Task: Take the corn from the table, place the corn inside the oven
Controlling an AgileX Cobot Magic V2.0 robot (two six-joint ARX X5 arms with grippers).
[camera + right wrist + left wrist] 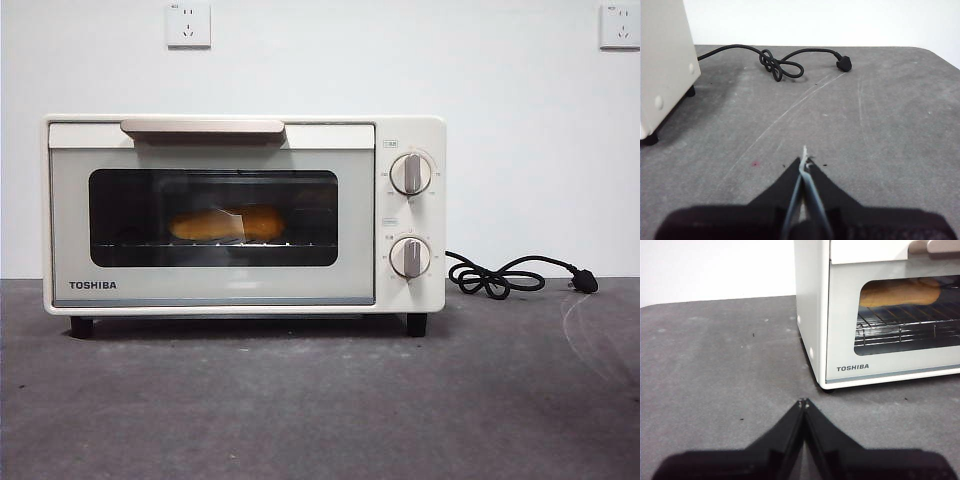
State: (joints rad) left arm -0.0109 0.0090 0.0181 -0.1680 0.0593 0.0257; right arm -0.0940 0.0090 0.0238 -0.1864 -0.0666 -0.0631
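already inside: the cream toshiba toaster oven (240,215) stands door shut on the dark grey table (320,400), and the corn (228,224) lies on the wire rack (905,327) behind the glass, its long axis running across the oven's width. both arms wait low over the table in front. the left gripper (804,402), jaws pressed together and empty, sits nearer the oven's front corner; the right gripper (805,161), likewise closed on nothing, faces the oven's side and the knotted black cord (782,65). judged from this, the task looks finished. two wall sockets (188,24) sit on the white wall.
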